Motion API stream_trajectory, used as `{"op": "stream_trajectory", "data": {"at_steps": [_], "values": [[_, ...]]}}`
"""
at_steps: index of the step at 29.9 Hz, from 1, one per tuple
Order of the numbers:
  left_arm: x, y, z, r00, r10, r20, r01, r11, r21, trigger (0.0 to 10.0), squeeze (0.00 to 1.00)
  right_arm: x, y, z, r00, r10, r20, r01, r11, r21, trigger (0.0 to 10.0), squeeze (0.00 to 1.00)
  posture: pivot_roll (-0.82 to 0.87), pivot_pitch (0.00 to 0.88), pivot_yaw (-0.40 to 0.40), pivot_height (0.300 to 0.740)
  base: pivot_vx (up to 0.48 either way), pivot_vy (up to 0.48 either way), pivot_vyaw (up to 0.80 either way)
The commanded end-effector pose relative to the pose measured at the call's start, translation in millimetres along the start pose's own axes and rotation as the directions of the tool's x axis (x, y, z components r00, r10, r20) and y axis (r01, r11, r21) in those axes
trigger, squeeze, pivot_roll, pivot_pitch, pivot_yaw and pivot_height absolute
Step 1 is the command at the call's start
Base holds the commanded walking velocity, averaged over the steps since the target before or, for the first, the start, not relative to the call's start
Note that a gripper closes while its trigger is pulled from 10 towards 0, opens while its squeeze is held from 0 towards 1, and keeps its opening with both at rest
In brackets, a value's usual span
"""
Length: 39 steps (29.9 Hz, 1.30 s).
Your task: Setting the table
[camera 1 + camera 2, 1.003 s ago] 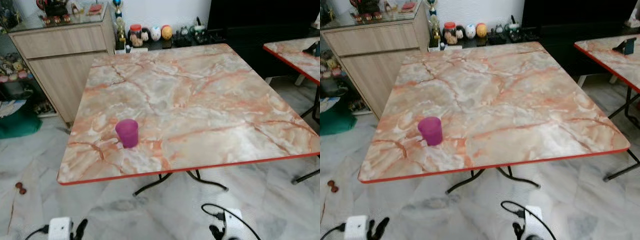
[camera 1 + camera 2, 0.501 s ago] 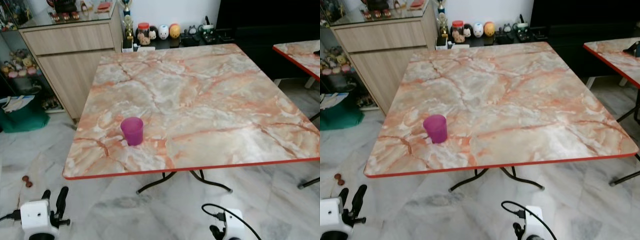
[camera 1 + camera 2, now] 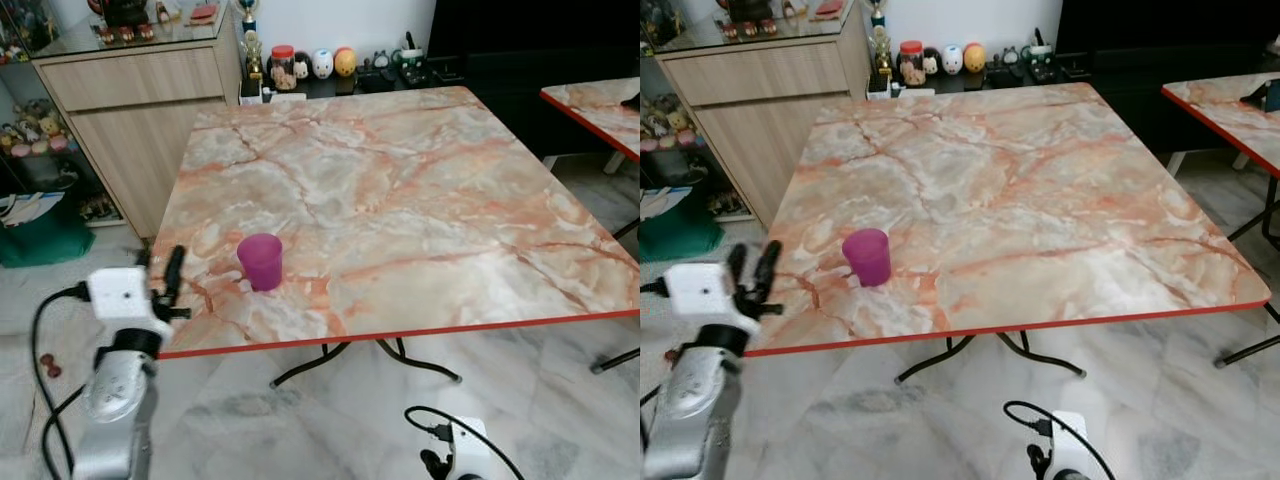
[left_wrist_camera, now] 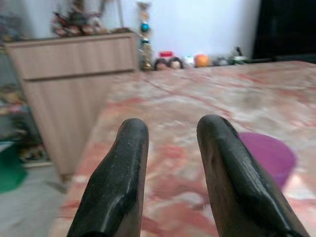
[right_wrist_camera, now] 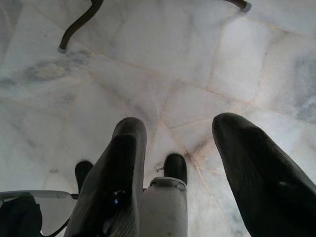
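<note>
Raised since a moment ago, the left gripper (image 3: 160, 275) now hovers at the table's (image 3: 420, 200) near-left corner, fingers (image 4: 118, 173) parted and empty. Just beyond them, the purple cup (image 3: 260, 262) stands upright near the front edge. The right gripper (image 5: 182, 163) hangs over the floor, fingers apart, holding nothing.

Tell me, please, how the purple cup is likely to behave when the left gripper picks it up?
The purple cup looks like thin translucent plastic, so probably light and slightly squeezable. It stands upright and taller than wide, so a sideways nudge from the left gripper might tip it. Its smooth tapered wall may slip upward between the open fingers.
</note>
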<state>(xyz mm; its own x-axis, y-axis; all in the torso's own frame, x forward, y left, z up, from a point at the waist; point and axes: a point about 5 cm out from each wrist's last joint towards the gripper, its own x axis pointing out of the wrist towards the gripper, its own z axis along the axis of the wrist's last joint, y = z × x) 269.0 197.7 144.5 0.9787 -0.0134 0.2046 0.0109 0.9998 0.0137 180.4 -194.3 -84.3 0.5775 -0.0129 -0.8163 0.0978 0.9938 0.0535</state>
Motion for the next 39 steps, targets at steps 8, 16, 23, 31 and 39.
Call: {"op": "stream_trajectory", "data": {"at_steps": [8, 16, 23, 31, 39], "values": [[8.5, -10.9, -0.2, 0.999, -0.027, -0.022, 0.026, 0.999, -0.037, 10.0, 0.0, 0.0, 0.8, -0.9, 1.0, 0.0, -0.004, 0.0, 1.0, 0.003, 10.0, 0.0, -0.04, 0.0, 0.055, 0.74, 0.128, 0.0, 0.0], [11.8, -20.2, -3.4, 0.996, -0.079, -0.045, 0.077, 0.996, -0.048, 10.0, 0.0, -0.1, 0.7, -0.9, 1.0, 0.004, -0.003, -0.004, 1.0, -0.005, 10.0, 0.0, -0.04, 0.0, 0.054, 0.74, 0.066, 0.0, 0.0], [12.1, -18.5, -3.9, 0.996, -0.072, -0.045, 0.07, 0.996, -0.058, 10.0, 0.0, 0.0, 0.8, -0.9, 1.0, 0.005, -0.005, -0.005, 1.0, -0.011, 10.0, 0.0, -0.03, 0.0, 0.054, 0.74, 0.266, 0.0, 0.0], [13.8, -17.3, -6.2, 0.996, -0.075, -0.052, 0.071, 0.996, -0.061, 10.0, 0.0, 0.1, 1.2, -0.7, 1.0, 0.009, -0.008, -0.009, 1.0, -0.017, 10.0, 0.0, -0.04, 0.0, 0.056, 0.74, 0.184, 0.0, 0.0], [13.2, -16.9, -6.3, 0.997, -0.068, -0.044, 0.066, 0.996, -0.062, 10.0, 0.0, 0.0, 1.0, -0.7, 1.0, 0.011, -0.009, -0.011, 1.0, -0.019, 10.0, 0.0, -0.03, 0.0, 0.054, 0.74, 0.0, 0.0, 0.0]]}}
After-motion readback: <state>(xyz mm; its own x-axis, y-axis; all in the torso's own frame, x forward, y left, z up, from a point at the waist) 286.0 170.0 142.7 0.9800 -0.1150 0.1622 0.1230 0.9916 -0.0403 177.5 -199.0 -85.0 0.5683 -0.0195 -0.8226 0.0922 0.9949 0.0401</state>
